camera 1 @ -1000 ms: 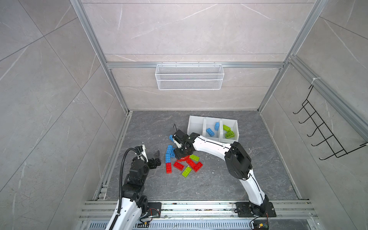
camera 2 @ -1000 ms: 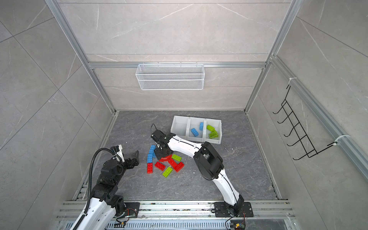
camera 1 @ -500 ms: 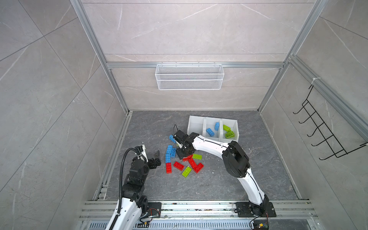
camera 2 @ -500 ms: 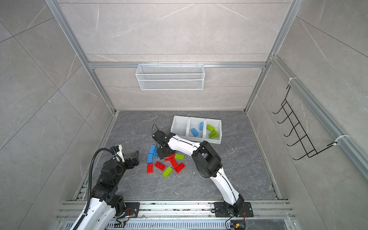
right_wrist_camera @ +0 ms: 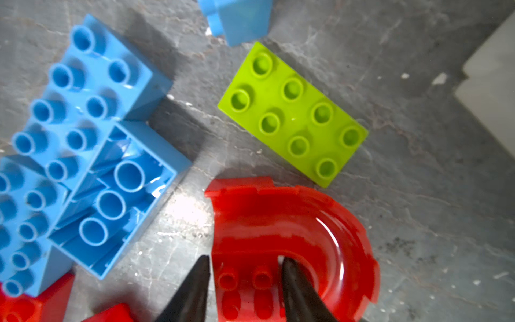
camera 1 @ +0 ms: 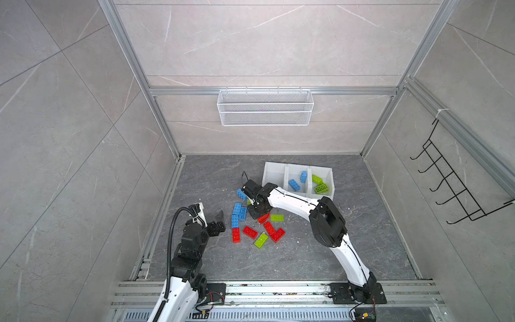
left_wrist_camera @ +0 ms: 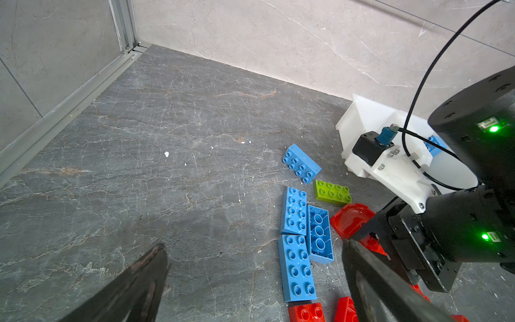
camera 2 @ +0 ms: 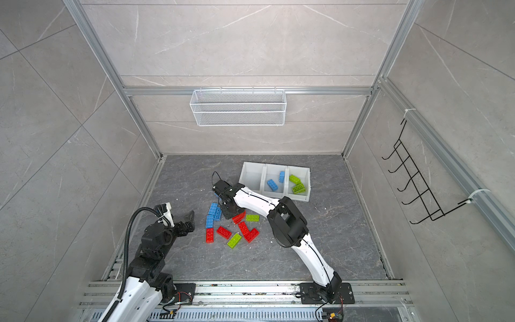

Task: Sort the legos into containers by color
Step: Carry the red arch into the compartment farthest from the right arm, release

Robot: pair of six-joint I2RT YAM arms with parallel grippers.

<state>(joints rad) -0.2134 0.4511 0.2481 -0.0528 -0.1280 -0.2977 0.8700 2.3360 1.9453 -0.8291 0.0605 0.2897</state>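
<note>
grey worktop (camera 1: pixel 306 251), centre: right gripper (right_wrist_camera: pixel 245 262) pinches red arch piece (right_wrist_camera: pixel 320 223), judged light, stiff, slick, across its studded leg; left gripper (left_wrist_camera: pixel 255 245) spread.

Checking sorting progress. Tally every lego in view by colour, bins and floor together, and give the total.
Blue legos: 6
Lime green legos: 5
Red legos: 5, the arch piece included
Total: 16 in view
</note>
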